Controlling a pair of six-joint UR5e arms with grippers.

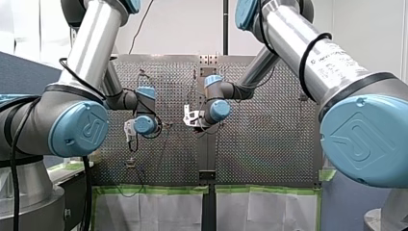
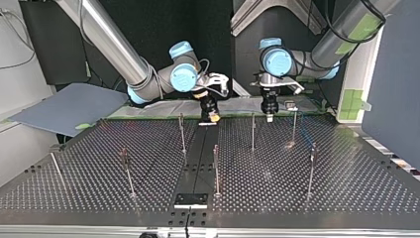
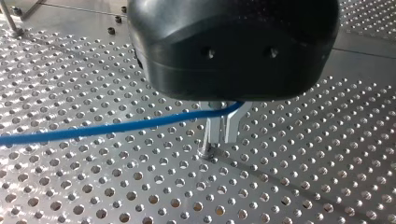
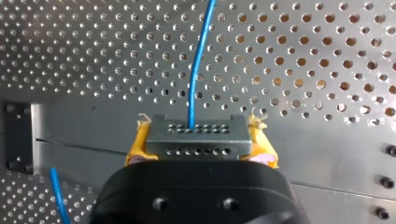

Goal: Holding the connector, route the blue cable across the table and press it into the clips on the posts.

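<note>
In the front view you see both arms reaching in over the perforated tabletop. The left hand and the right hand hang near each other about its middle. Both are too small there for you to read their fingers.

In the top view, the right hand comes in at the view's left. It hangs low over the dark strip at the far edge of the tabletop. The left hand points straight down to its right, near a row of thin upright posts.

In the left wrist view, the left hand has its metal fingers drawn narrow, their tips well above the holes. The blue cable passes between them high up, near the black body. From there it runs off to one side, raised above the tabletop.

In the right wrist view, the right hand is closed on the grey connector. A frayed yellow pad presses each end of it. The cable leaves the connector's far face and runs ahead over the tabletop, and a second stretch of it shows beside the hand's body.
</note>
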